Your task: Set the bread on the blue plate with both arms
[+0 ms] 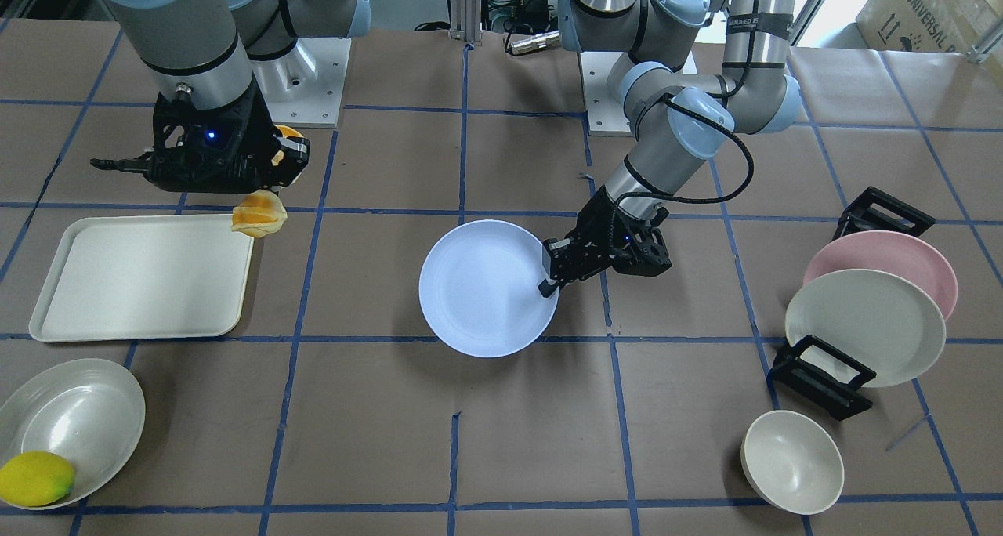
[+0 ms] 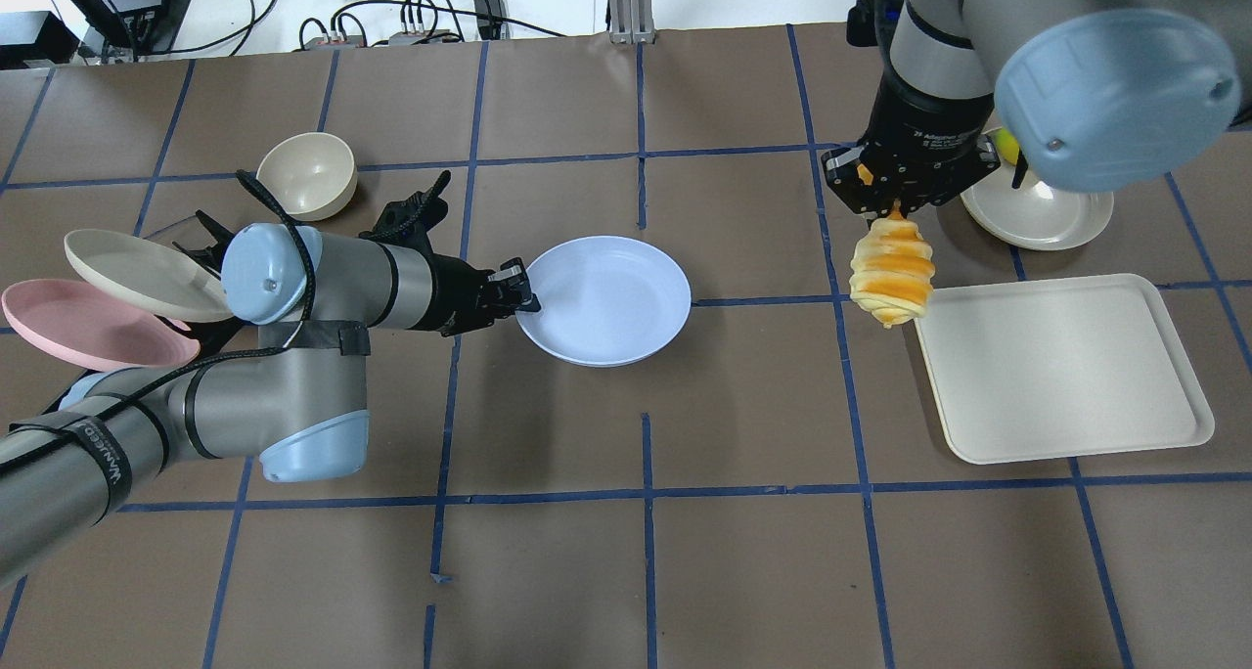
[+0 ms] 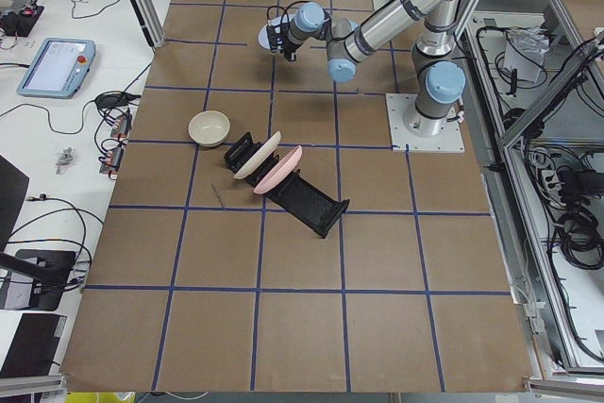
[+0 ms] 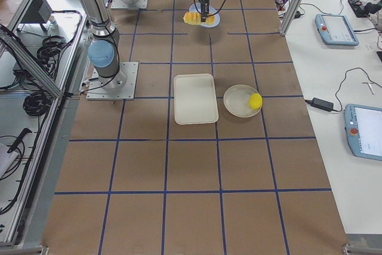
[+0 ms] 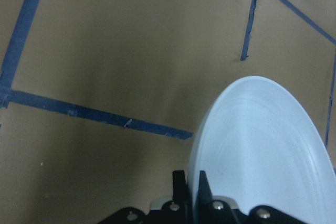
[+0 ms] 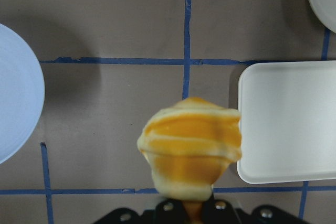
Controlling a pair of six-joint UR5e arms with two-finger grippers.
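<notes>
bread: hangs by one end from the right fingers (image 2: 873,202), clear of the surface. Bread (image 2: 890,273) is off the near-left corner of the tray (image 2: 1061,366), between the tray and the blue plate (image 2: 606,302), toward the surface's right end.
right fingers: closed narrow on the bread's top end; the rest of the loaf dangles below.
blue plate: about midway between the surface's left and right ends. It is held up off the surface. Nothing on it.
left fingers: left fingers (image 1: 546,285) pinch the plate's rim on the side toward the left end. The wrist view shows the rim in the narrow gap between them.
done: bread is picked up and off the tray; plate is gripped by the left arm.
left: bread is not over the plate yet, with bare surface between them. By my read it has to go across toward the middle, come down onto the plate and be let go.
progress: roughly halfway, judged from the layout.
risk: the loaf is soft and held at one end, so it could swing or flop over the rim.
other: lemon (image 1: 35,479) sits in a cream dish (image 1: 78,418) near the right end at the operators' edge. Pink plate (image 1: 901,250) and cream plate (image 1: 862,324) stand in a rack (image 1: 823,379) toward the left end, with a bowl (image 1: 791,461) beside the rack.
</notes>
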